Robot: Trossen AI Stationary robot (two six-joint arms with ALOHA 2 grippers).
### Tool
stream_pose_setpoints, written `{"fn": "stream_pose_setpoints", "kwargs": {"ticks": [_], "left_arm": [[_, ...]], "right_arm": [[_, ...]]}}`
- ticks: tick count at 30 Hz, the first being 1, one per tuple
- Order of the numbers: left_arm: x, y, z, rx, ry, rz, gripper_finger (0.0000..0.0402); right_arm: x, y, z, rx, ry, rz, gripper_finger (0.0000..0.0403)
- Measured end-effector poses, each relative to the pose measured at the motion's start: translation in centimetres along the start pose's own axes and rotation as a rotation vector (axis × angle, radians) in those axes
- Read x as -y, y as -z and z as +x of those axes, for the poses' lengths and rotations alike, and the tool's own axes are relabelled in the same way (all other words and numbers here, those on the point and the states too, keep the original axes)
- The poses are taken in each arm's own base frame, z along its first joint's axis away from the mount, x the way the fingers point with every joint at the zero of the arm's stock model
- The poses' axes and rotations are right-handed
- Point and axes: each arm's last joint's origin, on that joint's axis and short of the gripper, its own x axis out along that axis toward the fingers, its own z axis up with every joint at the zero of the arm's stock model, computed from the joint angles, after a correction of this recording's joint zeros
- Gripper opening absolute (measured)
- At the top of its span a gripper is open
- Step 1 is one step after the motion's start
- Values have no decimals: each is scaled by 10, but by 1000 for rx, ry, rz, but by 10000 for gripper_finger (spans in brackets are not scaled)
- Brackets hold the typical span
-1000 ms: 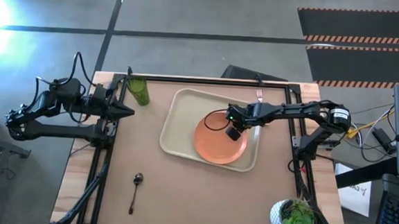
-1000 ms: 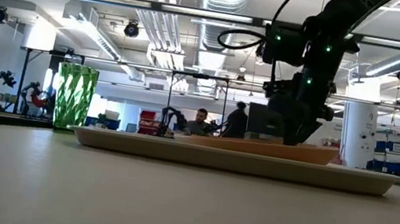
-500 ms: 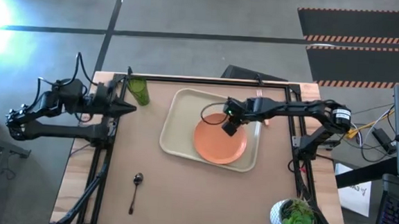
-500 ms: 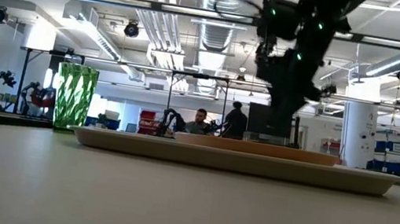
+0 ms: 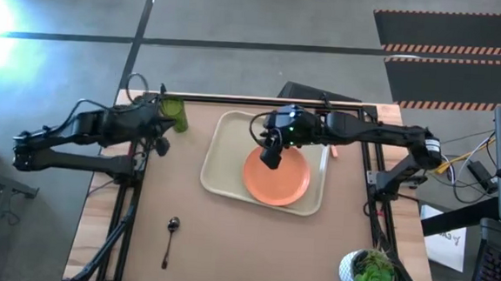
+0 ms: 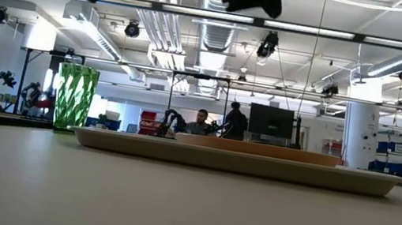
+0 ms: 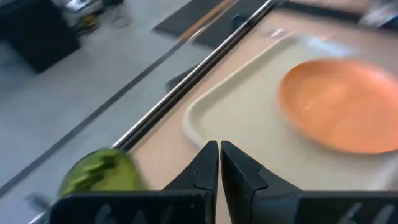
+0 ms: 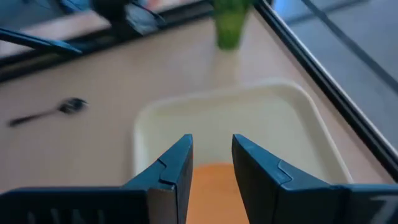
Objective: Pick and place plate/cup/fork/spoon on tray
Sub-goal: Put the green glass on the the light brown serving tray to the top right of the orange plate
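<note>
The orange plate (image 5: 279,179) lies flat on the cream tray (image 5: 223,161); both also show in the low view, plate (image 6: 259,148) on tray (image 6: 140,147). My right gripper (image 5: 271,156) hangs open and empty above the plate's far left part, and in its wrist view (image 8: 211,163) the plate (image 8: 211,183) shows between the fingers. The green cup (image 5: 174,114) stands upright at the table's far left. My left gripper (image 5: 161,142) is shut and empty in the air just on the near side of the cup (image 7: 99,177). The dark spoon (image 5: 171,233) lies near the front left. The fork is mostly hidden under my right arm.
A white pot with a green plant (image 5: 366,271) stands at the front right corner. A black frame rail (image 5: 262,100) runs along the table's far edge. People and monitors show in the room beyond the table (image 6: 201,120).
My right gripper has risen away from the plate and gone toward the table's left and far edge. The plate, tilted on the tray a second ago, now lies flat. My left gripper has gone down and toward the table's right, nearer the cup.
</note>
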Motion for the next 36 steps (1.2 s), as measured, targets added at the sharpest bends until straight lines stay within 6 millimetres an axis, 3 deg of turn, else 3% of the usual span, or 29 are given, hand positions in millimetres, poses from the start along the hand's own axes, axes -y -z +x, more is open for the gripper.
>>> {"fn": "stream_pose_setpoints", "kwargs": {"ticks": [4,12,20,26,36], "left_arm": [[2,5,12,-101,-131,56,0],[10,12,29,-272,-173,161,2],[12,-1,33,-259,-235,172,76],[4,-16,30,-239,-285,99,123],[-21,-12,31,-420,-236,-15,126]], "right_arm": [[-23,-10,-15,53,-61,-49,102],[-50,-7,-25,66,-124,-83,101],[-63,-1,-23,49,-149,-90,101],[-74,5,-25,33,-178,-78,96],[-95,10,-30,55,-236,-110,95]]}}
